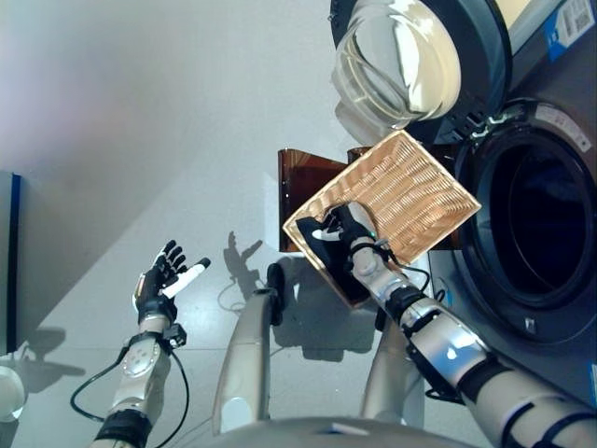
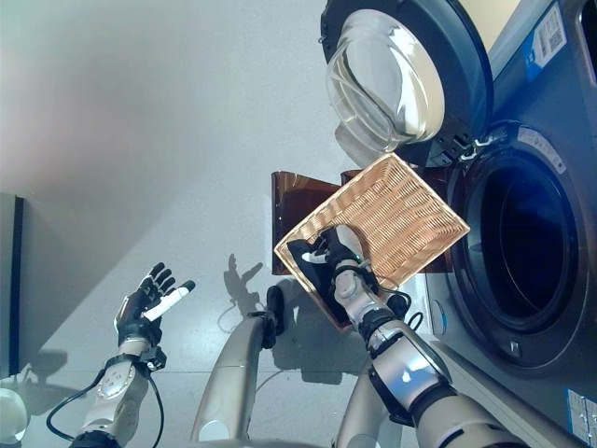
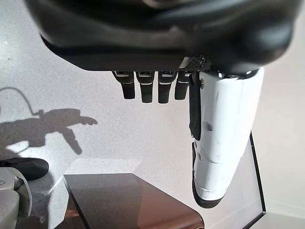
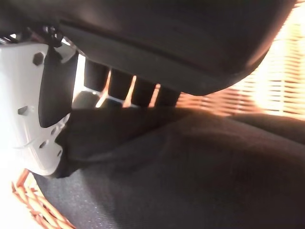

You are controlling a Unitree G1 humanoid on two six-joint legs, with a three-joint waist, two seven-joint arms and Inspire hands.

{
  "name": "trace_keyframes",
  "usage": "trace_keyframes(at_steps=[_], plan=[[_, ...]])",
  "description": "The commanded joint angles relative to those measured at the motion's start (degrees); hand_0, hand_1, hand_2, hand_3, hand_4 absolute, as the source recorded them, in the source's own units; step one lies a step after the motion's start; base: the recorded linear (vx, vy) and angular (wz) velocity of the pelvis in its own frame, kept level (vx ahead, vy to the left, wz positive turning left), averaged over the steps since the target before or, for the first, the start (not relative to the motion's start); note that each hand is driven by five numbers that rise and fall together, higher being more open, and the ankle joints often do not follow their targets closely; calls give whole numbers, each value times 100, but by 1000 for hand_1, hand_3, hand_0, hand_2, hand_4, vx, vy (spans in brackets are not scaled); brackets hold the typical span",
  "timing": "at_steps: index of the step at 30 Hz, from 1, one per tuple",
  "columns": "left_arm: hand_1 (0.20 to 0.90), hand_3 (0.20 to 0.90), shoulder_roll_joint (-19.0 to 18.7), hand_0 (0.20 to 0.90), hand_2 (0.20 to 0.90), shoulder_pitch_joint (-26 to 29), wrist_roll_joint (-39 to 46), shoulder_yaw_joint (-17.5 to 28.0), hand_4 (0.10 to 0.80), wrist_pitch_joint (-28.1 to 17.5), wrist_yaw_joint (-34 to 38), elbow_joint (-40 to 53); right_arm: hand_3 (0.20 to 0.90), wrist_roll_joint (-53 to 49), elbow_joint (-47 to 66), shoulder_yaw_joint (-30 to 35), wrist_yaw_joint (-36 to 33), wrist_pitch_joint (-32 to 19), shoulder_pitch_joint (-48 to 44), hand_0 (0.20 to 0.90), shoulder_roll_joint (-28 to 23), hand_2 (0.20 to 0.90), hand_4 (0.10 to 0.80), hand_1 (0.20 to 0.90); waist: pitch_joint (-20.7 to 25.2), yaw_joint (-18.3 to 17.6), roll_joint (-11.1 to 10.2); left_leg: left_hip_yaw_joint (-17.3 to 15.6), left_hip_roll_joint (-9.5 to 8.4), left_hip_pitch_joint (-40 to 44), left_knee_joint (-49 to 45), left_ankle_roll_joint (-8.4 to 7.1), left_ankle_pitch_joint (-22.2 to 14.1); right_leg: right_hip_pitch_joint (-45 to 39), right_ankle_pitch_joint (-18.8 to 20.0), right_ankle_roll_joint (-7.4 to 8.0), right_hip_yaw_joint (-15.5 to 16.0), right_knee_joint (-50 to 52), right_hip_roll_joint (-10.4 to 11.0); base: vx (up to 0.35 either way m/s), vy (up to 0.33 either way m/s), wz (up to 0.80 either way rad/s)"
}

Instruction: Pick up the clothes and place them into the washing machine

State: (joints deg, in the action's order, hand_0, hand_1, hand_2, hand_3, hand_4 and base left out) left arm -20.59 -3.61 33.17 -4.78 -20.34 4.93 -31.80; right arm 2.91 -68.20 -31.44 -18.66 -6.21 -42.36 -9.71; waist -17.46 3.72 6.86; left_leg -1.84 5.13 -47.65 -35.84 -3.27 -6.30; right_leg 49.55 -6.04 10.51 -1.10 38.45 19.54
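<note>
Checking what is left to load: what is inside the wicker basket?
A dark garment lies at one end of the wicker basket, with the right hand on it. Whatever lies under the garment is covered.

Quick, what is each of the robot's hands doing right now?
Left hand: open, fingers spread, holding nothing.
Right hand: in the wicker basket, closed on the dark cloth.
</note>
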Motion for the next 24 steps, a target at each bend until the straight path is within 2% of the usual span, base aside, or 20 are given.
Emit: trace_keyframes(at_steps=[1, 7, 13, 14, 16, 24], plan=[[900, 900, -407, 900, 900, 10, -43, 325, 800, -370, 101, 178, 200, -125, 367, 79, -122, -308, -256, 200, 132, 200, 300, 200, 94, 26, -14, 222, 106, 118, 33, -296, -55, 46, 909, -41, -175, -452, 117, 0, 0, 0], [900, 900, -394, 900, 900, 50, -85, 338, 800, -392, 148, 106, 200, -309, 488, 241, -218, -395, -238, 200, 24, 200, 300, 200, 92, 1, -19, 214, 112, 122, 37, -300, -53, 32, 915, -33, -177, -477, 119, 0, 0, 0], [900, 900, -379, 900, 900, 20, -56, 375, 800, -402, 147, 146, 200, -1526, 1209, 708, -69, -825, 53, 200, -154, 200, 300, 200, 93, -52, -57, 199, 127, 170, 118, -297, -23, 4, 953, -27, -153, -545, 114, 0, 0, 0], [900, 900, -376, 900, 900, -7, -43, 406, 800, -414, 151, 171, 200, -2097, 1664, 907, 66, -1049, 260, 200, -300, 200, 300, 200, 88, -93, -76, 194, 136, 183, 147, -296, -7, -10, 962, -22, -155, -563, 105, 0, 0, 0], [900, 900, -363, 900, 900, -31, -38, 425, 800, -417, 145, 195, 200, -2529, 1982, 1064, 215, -1212, 469, 200, -485, 200, 300, 200, 78, -133, -102, 196, 141, 198, 173, -296, -1, -16, 967, -17, -146, -577, 111, 0, 0, 0], [900, 900, -273, 900, 900, -127, -19, 468, 800, -440, 28, 175, 200, -3541, 2670, 1820, 599, -1632, 1086, 200, -914, 200, 300, 200, 90, -214, -126, 190, 167, 184, 174, -292, -3, -15, 948, -10, -139, -578, 113, 0, 0, 0]])
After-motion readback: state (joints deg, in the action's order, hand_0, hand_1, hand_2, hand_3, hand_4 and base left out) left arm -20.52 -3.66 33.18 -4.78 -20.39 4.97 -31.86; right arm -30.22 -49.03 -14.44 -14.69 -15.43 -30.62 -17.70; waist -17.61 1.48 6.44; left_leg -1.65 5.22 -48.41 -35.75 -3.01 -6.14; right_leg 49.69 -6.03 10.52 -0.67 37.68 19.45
